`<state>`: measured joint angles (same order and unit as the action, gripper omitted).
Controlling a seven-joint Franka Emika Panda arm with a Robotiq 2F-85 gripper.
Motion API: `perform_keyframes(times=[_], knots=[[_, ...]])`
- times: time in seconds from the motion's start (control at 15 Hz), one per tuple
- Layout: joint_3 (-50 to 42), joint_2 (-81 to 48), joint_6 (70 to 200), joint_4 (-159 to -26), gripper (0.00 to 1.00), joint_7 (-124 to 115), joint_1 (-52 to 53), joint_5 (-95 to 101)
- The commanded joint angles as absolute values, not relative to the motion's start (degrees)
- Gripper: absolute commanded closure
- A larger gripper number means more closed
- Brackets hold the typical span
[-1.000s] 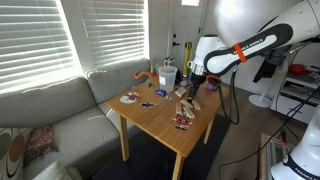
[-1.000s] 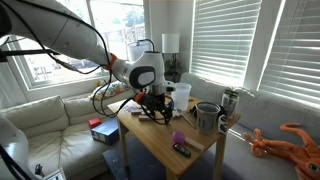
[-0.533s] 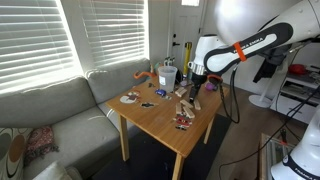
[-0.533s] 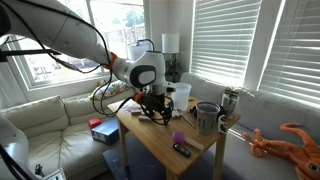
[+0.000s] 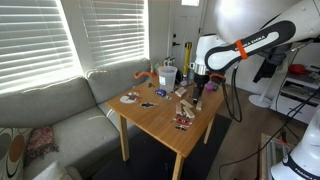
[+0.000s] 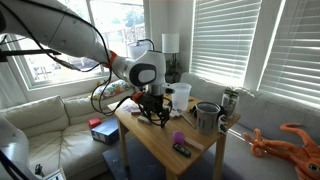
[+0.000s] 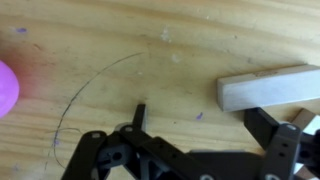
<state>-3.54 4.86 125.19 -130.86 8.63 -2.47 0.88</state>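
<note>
Jaws spread wide, nothing between them, low over the worktop. Pale wooden block lies flat just beyond one fingertip, not gripped; pink ball sits well off to the other side. Worktop is light wood with small clutter scattered on it. Grey sofa alongside, slatted blinds behind.

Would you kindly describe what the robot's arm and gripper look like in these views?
The arm has rounded white shells and one black section striped with orange. In an exterior view a round joint shows a dark circular cap, and dark cables loop beside it. The gripper is black, built of jointed links with two fingers; no lettering is legible.
</note>
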Motion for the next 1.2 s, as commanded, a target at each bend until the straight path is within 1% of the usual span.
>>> perform_keyframes(times=[0.0, 1.13], knots=[[-3.8, 6.7, 122.1, -131.7, 0.0, 7.6, -2.8, -0.9], [-3.8, 12.7, 122.4, -135.8, 0.0, 6.4, -2.6, -2.9]])
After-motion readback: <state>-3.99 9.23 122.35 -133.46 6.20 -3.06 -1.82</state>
